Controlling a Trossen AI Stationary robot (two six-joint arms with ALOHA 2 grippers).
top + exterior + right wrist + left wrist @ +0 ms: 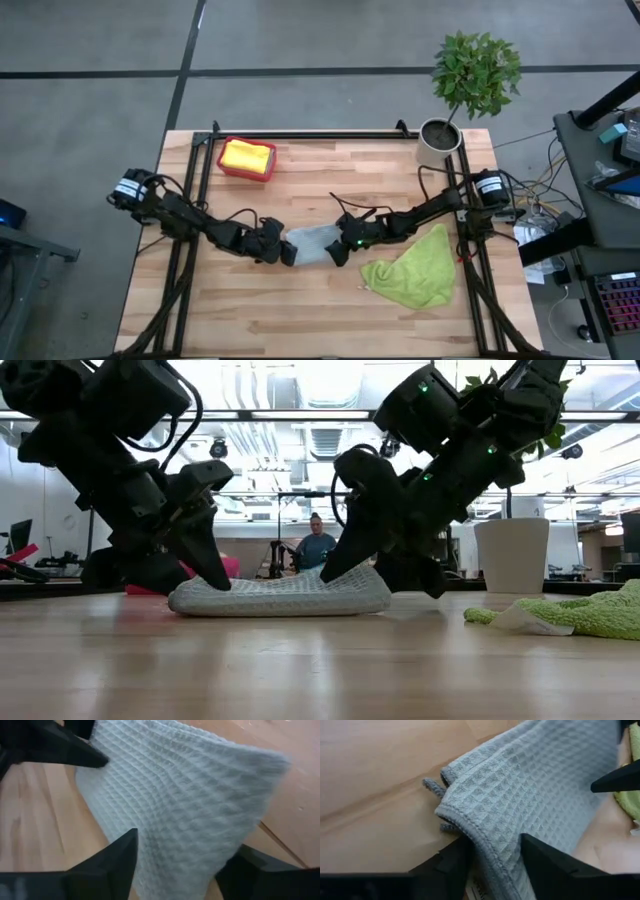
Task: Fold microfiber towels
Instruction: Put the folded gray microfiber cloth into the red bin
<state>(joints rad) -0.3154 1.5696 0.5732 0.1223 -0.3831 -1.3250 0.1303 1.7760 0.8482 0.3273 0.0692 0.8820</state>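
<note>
Two grippers, left point(287, 252) and right point(338, 252), are set at opposite ends of a folded grey waffle-weave towel point(312, 243). Each end is straddled by spread fingers; an actual pinch cannot be told. Bare table point(300, 320) is left in front.

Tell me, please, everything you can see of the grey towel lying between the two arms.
The grey towel is a soft waffle-weave cloth with a stitched hem, folded into a small flat bundle on the wooden table, near its middle. The left hand straddles one end, its fingers either side of the hemmed edge; the right hand straddles the opposite end. It lies apart from the green towel.
</note>
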